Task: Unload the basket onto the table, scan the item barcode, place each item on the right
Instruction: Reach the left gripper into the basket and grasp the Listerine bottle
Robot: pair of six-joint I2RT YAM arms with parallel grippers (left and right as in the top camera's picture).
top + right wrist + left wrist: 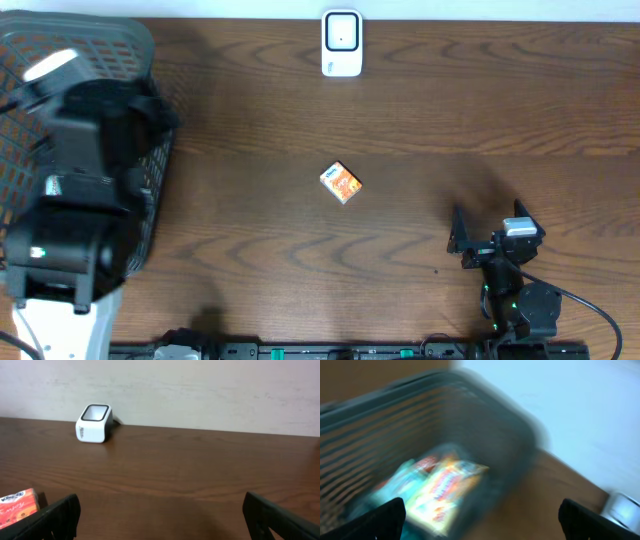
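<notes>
Left gripper (487, 522), spread wide, hangs over the basket (470, 415); orange box (341, 183) lies left of the wide-spread right gripper (160, 515).

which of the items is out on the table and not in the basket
The small orange box, lying alone mid-table. The colourful packet sits inside the grey basket.

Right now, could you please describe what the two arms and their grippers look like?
Both arms are black. The left arm looks bulky from overhead, with a white section at its base and small white labels. The right arm carries a silver-grey block near its wrist, small green lights and a black cable trailing away. The left gripper and right gripper have plain black fingers.
</notes>
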